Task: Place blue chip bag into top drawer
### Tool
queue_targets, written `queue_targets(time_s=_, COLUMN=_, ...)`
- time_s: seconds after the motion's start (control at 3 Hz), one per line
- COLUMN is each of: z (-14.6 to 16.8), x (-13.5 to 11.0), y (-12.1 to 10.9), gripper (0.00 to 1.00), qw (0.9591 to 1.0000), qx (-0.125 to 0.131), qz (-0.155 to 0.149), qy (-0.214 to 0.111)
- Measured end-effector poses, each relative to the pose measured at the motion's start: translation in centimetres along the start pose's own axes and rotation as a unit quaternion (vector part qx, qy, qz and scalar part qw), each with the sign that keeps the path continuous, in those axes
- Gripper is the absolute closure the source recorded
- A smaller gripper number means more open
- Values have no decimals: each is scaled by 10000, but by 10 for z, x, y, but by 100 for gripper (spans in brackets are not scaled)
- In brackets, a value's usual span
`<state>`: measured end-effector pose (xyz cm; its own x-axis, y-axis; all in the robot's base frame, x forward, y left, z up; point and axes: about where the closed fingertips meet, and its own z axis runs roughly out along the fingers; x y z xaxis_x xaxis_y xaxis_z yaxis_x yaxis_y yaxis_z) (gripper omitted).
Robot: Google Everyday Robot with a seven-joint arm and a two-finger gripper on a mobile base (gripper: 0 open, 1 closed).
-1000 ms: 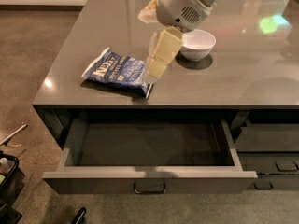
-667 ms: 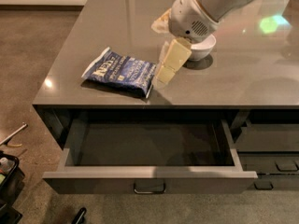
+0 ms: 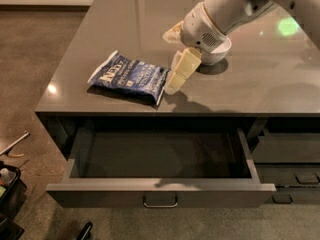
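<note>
The blue chip bag (image 3: 131, 77) lies flat on the grey counter top (image 3: 120, 29), near its front edge, left of centre. My gripper (image 3: 176, 79) hangs from the white arm and sits just at the bag's right end, low over the counter. The top drawer (image 3: 160, 193) stands pulled open below the counter's front edge, with nothing inside and a small metal pull handle (image 3: 160, 203) at its centre.
A white bowl (image 3: 218, 54) sits on the counter behind the gripper, partly hidden by the wrist. Narrower grey drawers (image 3: 290, 166) lie to the right. Dark objects (image 3: 9, 194) sit on the floor at the lower left.
The arm has swung right and lowered; the gripper has moved from over the bag's right part to just off its right end. The bag and drawer have not moved.
</note>
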<state>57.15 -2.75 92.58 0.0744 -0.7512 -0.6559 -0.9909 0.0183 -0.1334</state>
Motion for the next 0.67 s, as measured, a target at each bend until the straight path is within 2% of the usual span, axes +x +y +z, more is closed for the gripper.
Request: queue_targets(time_s=0.67, z=44, x=8, y=-22, gripper=0, qw=9989, qx=-419, qz=24, qy=-225)
